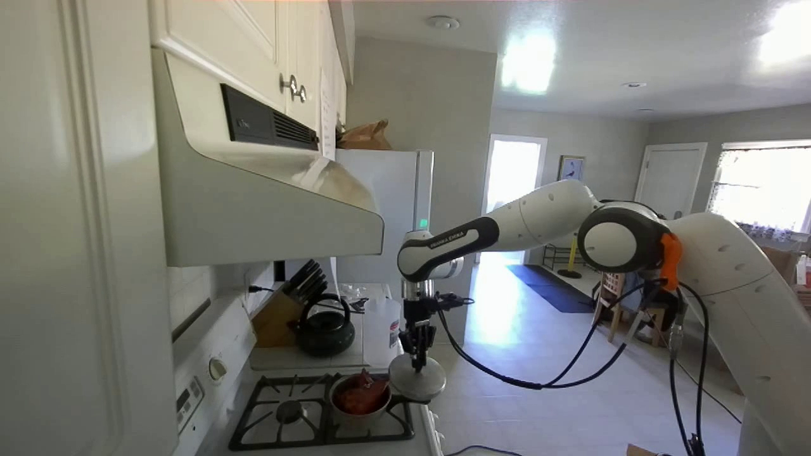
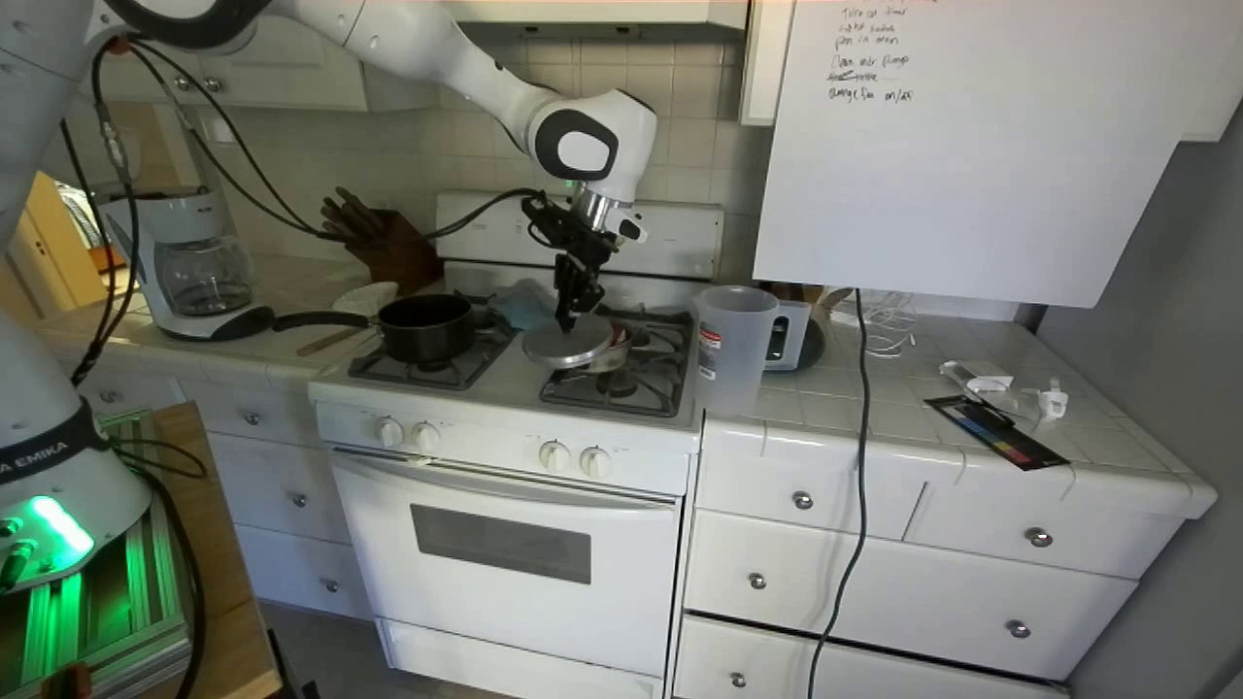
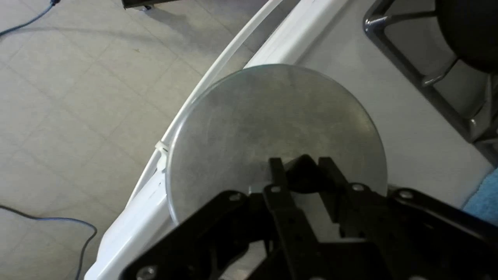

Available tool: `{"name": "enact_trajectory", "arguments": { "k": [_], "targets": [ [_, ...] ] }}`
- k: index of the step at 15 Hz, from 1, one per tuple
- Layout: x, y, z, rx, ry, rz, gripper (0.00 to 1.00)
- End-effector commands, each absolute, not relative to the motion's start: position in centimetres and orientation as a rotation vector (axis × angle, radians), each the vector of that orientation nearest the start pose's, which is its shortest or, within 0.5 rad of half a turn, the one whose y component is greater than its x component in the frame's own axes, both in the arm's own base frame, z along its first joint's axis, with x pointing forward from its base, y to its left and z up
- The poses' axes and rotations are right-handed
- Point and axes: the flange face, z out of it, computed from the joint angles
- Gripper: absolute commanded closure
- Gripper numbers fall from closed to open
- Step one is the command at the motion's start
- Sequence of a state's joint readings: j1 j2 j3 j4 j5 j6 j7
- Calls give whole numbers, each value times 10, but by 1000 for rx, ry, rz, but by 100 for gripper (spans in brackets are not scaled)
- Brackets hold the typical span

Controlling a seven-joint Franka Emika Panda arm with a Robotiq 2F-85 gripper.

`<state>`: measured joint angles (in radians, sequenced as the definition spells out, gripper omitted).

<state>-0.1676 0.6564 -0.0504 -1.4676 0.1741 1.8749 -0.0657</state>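
Two fingers [image 3: 277,175] of my hand [image 3: 301,162] pinch the dark knob [image 3: 305,179] of a lid [image 3: 272,116] in the wrist view. The lid is round, so it offers no long axis; its disc spreads straight below my grip and covers part of the front edge of the stove [image 3: 424,157] from up here. A grate [image 3: 424,81] bearing a black pan [image 3: 472,35] shows at upper right, and a blue cloth [image 3: 484,200] peeks in lower down on the same side.

In an exterior view, the lid hangs from my grasp just beside a pot [image 1: 358,420] of red food [image 1: 351,400], toward the stove's front edge. Farther along, a kettle [image 1: 325,334] and a knife block [image 1: 275,320] stand on the counter [image 1: 279,361].

In an exterior view, a jug [image 2: 730,359] stands by the stove's right end, and I hold the lid between it and the pan. The relation that counts is lid to pot: as seen here, the pot lies behind the lid and a little to the right, its rim partly hidden by the disc. How high the lid rides I find hard to judge from so far off. Mine is the only hand here, so none is nearer.
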Motion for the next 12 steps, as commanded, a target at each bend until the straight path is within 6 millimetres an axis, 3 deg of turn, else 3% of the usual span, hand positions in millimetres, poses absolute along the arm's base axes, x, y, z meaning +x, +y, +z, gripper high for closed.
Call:
{"name": "enact_trajectory", "arguments": {
  "k": [1,6,12],
  "targets": [
    [696,-150,284,-2974,425,249,93],
    [725,-167,298,-2955,518,143,93],
    [758,-163,310,-2869,539,30,93]
  ]
}}
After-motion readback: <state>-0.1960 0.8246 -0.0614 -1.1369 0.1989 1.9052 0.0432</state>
